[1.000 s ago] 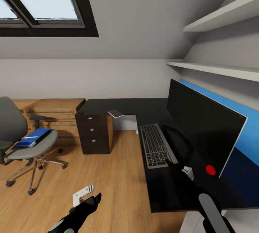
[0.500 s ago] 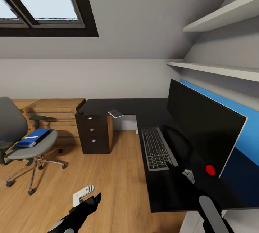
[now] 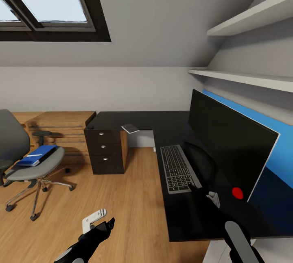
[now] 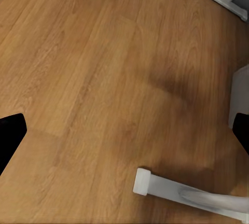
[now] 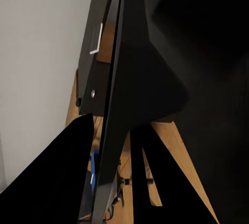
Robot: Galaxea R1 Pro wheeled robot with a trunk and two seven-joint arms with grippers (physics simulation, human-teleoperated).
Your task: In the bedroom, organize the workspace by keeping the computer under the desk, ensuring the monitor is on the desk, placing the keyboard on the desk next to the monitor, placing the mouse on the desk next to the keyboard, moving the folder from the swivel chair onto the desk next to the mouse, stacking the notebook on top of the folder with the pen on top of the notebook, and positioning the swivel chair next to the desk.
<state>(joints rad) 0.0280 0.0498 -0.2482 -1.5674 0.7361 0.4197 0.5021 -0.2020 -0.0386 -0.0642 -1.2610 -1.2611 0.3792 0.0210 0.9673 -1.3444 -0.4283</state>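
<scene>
The folder (image 3: 38, 155) on the chair (image 3: 28, 165) looks light, stiff and slippery, best pinched at an overhanging edge; left pincer (image 3: 97, 220) open, right pincer's (image 3: 212, 196) state unclear

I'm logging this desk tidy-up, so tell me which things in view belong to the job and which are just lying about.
Part of the job:
monitor
keyboard
desk
folder
notebook
swivel chair

Just lying about:
drawer unit
wooden shelving unit
wall shelves
</scene>
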